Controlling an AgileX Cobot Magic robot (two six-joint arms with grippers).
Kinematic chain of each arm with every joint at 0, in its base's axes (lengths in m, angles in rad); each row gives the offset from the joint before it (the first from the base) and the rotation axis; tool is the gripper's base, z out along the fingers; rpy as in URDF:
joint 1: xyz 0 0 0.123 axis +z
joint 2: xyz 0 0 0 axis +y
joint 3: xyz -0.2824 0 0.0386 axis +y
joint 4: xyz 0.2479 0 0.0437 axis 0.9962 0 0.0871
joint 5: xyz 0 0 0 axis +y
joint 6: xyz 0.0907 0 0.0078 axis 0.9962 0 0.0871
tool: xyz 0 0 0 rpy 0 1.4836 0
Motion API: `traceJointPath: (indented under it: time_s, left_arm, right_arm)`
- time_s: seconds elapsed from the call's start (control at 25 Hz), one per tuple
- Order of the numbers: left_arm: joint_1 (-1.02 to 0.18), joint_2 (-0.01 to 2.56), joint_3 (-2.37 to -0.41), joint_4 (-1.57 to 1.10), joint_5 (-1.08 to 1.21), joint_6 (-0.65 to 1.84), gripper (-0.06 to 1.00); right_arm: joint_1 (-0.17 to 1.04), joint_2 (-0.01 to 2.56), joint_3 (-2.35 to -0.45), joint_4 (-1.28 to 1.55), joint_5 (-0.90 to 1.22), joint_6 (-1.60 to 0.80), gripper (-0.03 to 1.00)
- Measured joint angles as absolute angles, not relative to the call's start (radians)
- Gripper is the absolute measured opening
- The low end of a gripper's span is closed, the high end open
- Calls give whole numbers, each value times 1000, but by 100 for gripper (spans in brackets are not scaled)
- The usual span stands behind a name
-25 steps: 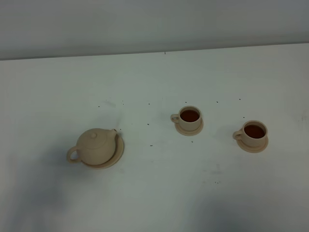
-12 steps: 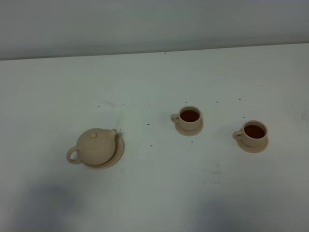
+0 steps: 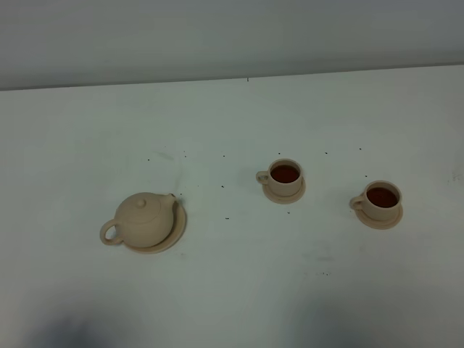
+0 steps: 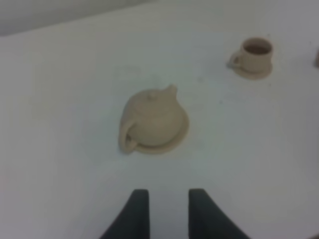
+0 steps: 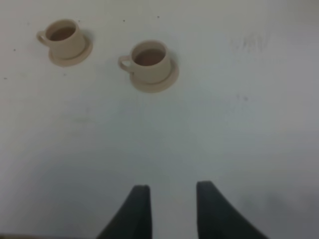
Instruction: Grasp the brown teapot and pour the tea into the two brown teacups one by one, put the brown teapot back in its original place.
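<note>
The pale tan teapot (image 3: pixel 145 219) sits upright on its wider round saucer (image 3: pixel 176 230) at the left of the white table, handle to the left, spout to the right. It also shows in the left wrist view (image 4: pixel 152 117). Two small tan teacups stand on saucers, one in the middle (image 3: pixel 284 176) and one at the right (image 3: pixel 380 199); both hold dark tea. My left gripper (image 4: pixel 168 201) is open and empty, well short of the teapot. My right gripper (image 5: pixel 169 196) is open and empty, apart from the cups (image 5: pixel 148 59) (image 5: pixel 63 36). Neither gripper shows in the exterior view.
The white table (image 3: pixel 232 290) carries small dark specks between the teapot and the cups. Its far edge meets a grey wall (image 3: pixel 232 36). Arm shadows fall along the table's near edge.
The dark shadows at the table's near edge have shrunk towards the bottom. The teapot and both cups have not moved.
</note>
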State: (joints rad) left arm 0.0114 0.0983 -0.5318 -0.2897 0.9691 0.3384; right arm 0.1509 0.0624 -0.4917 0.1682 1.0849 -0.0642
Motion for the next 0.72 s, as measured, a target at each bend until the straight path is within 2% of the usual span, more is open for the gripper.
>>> traceJointPath:
  time_s: [0.24,0.72]
  left_arm:
    - [11,68,-523,-286,1068,237,21]
    - [11,68,-517,-291,1068,232,22]
  right_arm:
    - [151,62,-492,168,1085,-64,24]
    - [151,62,-492,167,1085,-65,24]
